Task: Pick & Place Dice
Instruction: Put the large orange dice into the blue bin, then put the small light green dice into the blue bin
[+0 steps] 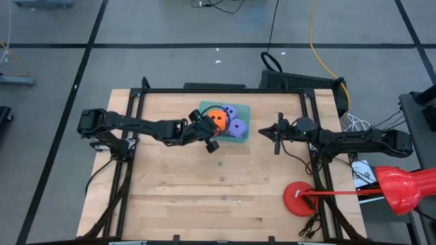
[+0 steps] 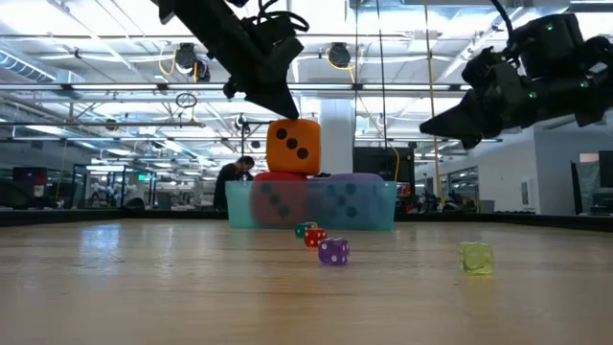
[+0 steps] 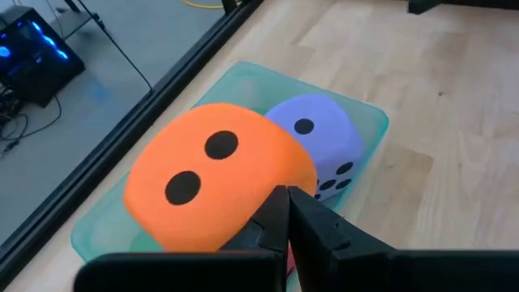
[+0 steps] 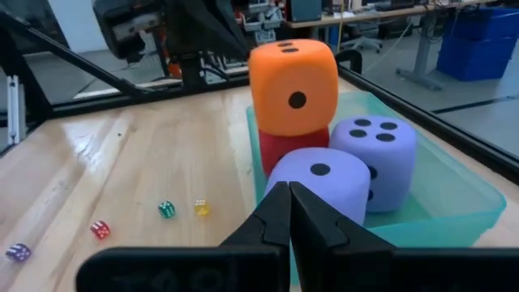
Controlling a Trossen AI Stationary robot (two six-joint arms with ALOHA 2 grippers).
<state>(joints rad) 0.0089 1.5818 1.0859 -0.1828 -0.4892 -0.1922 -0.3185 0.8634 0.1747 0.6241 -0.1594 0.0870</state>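
Closest to the low camera: five tiny dice on bare wood, a yellow-green die [image 2: 476, 257], a purple one [image 2: 333, 252], a red one, a green one and a yellow one, strung out near the table's middle toward its front edge. Not the task's pieces.

Table [image 1: 170, 197]: wooden, dark frame around it. Teal tray [image 2: 383, 213] sits near the far edge, about centre. All four big dice are in it. Orange die [image 4: 293, 76] rests on top of the red die [image 4: 280, 147], stacked above the rim. Two purple-blue dice [image 4: 373, 158] stand beside them, touching.

Left gripper [image 1: 212, 145]: fingers together, empty, just beside the orange die at the tray's near-left side. Right gripper [image 1: 275, 131]: fingers together, empty, just off the tray's right side.

Risks, as I judge them:
- Orange die perches high; a brush from the left gripper could tip it off the stack and out over the rim.
- Tray looks light, so a nudge could slide it.
- Small dice lie under the arms' return paths.
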